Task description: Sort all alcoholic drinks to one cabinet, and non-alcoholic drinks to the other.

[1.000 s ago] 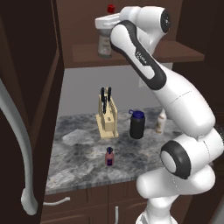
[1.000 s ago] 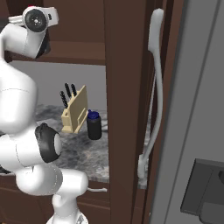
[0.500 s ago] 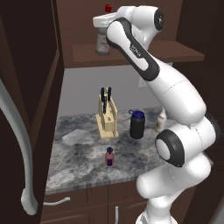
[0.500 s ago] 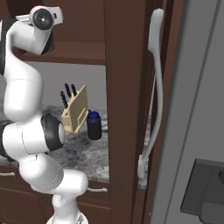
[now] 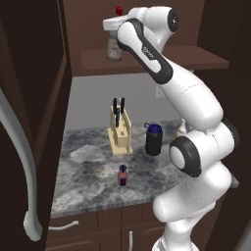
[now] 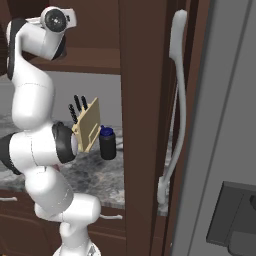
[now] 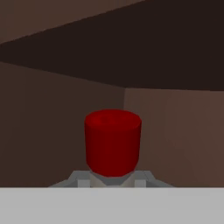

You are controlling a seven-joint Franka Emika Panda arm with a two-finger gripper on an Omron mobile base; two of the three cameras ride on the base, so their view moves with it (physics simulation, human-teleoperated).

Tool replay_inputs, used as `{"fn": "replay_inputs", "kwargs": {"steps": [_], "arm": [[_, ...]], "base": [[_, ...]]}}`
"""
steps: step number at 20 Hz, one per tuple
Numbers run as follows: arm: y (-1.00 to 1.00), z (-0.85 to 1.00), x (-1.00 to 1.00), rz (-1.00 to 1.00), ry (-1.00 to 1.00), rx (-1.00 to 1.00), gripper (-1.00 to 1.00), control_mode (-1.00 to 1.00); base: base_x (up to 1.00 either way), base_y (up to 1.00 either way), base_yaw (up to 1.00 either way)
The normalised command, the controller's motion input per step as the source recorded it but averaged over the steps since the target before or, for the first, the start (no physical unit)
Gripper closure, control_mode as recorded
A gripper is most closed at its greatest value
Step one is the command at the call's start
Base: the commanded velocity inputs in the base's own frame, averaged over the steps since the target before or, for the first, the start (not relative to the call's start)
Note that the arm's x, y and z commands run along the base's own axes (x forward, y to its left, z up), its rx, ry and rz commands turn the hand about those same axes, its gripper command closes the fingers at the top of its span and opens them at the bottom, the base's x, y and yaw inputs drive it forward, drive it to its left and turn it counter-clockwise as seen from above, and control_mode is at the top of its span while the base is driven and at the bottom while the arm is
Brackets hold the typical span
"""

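My gripper (image 5: 115,25) is shut on the neck of the clear greyish glass bottle (image 5: 114,48), just under its red cap (image 5: 118,10). The bottle stands upright at the left end of the wall cabinet's plank shelf (image 5: 162,56); whether its base touches the plank I cannot tell. In the hand view the red cap (image 7: 113,142) sits close in front of the cabinet's dark inner walls. On the counter below stand the black bottle with a blue lid (image 5: 153,139) (image 6: 107,143) and, nearer the front, the small red bottle (image 5: 122,175).
A wooden knife block (image 5: 120,130) stands on the grey stone counter (image 5: 88,171) left of the black bottle. An open cabinet door with a long curved grey handle (image 5: 24,162) hangs at the left. Another door handle (image 6: 175,100) is at the right.
The arm's upper links have swung up and straightened. The bottle in the gripper has moved deeper into the cabinet and a little left.
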Motion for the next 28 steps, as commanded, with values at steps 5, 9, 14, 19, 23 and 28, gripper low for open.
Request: {"fn": "replay_inputs", "kwargs": {"steps": [5, 9, 14, 19, 23, 28], "arm": [[0.0, -0.11, 0.28, 0.0, 0.05, 0.0, 1.0, -1.0], [0.0, -0.12, 0.29, 0.0, 0.04, 0.0, 1.0, -1.0], [0.0, -0.17, 0.26, 0.0, 0.02, 0.0, 1.0, -1.0], [0.1, -0.2, 0.15, 0.0, 0.03, -0.02, -1.0, -1.0], [0.0, -0.01, 0.0, 0.0, 0.0, 0.0, -1.0, -1.0], [0.0, 0.0, -0.24, 0.0, 0.0, 0.0, -1.0, -1.0]], "base": [[0.0, 0.0, 0.0], [0.0, 0.0, 0.0], [0.0, 0.0, 0.0], [0.0, 0.0, 0.0], [0.0, 0.0, 0.0], [0.0, 0.0, 0.0]]}}
